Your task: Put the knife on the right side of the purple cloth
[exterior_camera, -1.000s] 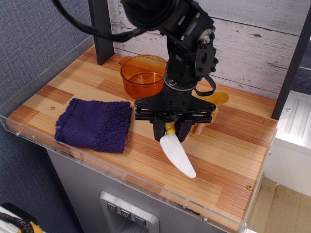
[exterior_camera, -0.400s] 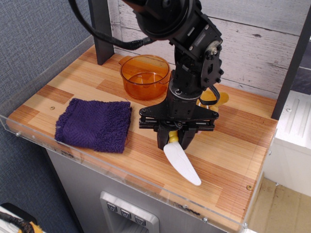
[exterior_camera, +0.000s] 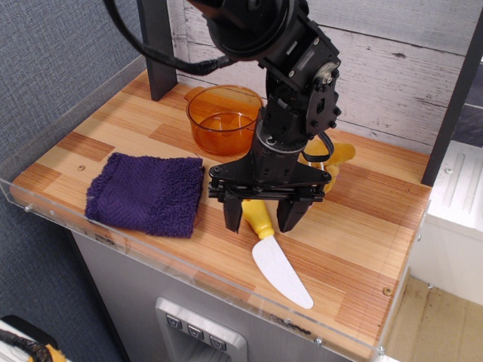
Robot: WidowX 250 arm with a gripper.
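Observation:
The knife (exterior_camera: 275,260) lies flat on the wooden table, its yellow handle toward the back and its white blade pointing to the front right. It lies to the right of the purple cloth (exterior_camera: 147,193), with a gap of bare wood between them. My gripper (exterior_camera: 262,215) is open just above the handle, one black finger on each side of it, not gripping it. The cloth lies folded at the front left of the table.
An orange transparent pot (exterior_camera: 223,118) stands behind the cloth. A yellow-orange plush toy (exterior_camera: 332,156) lies behind my gripper, partly hidden by the arm. A clear plastic rim (exterior_camera: 226,280) runs along the table's front edge. A dark post (exterior_camera: 157,45) stands at the back left.
My gripper was shut on the knife's handle and holding it tilted. It has opened, and the knife now lies flat on the table between the spread fingers.

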